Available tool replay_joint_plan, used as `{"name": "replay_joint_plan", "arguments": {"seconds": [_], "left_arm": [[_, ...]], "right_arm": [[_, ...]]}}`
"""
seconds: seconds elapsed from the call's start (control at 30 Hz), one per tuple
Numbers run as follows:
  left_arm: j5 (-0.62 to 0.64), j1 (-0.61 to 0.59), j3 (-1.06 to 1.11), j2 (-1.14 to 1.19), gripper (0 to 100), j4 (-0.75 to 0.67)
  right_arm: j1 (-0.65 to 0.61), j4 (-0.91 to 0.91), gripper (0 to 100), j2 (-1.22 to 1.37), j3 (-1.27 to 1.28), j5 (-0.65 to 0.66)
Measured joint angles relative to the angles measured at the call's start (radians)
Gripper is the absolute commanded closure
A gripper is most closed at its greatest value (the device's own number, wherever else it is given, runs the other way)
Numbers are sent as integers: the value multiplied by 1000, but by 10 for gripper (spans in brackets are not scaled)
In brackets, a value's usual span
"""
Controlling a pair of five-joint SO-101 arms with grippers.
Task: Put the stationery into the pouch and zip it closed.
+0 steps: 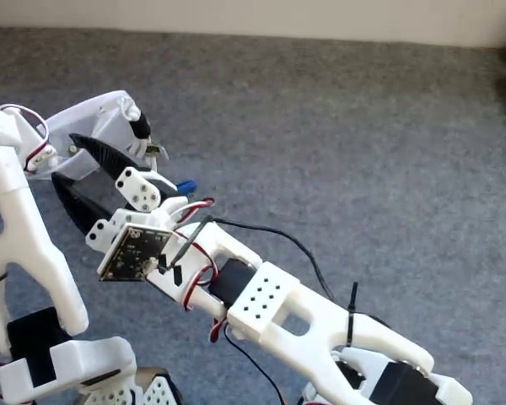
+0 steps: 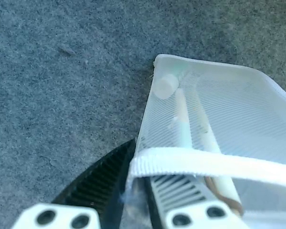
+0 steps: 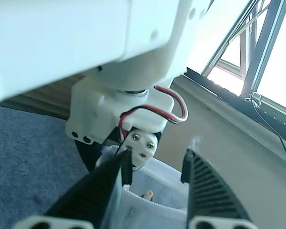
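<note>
Left wrist view: left gripper (image 2: 139, 164) clenched on the pouch (image 2: 243, 109) rim, pens (image 2: 202, 131) lying lengthwise inside. Right gripper (image 3: 157, 161), jaws released, is short of that same rim, judged better placed for zipping along it.

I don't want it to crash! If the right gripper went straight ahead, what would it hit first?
Probably the white mesh pouch, just ahead of the right gripper's open fingers. The left arm looms right behind it, but depth is hard to judge.
</note>
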Motion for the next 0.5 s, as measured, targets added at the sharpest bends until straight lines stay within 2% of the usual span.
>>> {"name": "replay_joint_plan", "arguments": {"seconds": [0.2,0.37,0.5], "left_arm": [[0,0,0,0,994,0],[0,-17,0,0,994,0],[0,-18,2,0,994,0]], "right_arm": [[9,0,837,0,0,-25],[89,43,837,0,-11,-209],[187,230,837,0,-140,-388]]}}
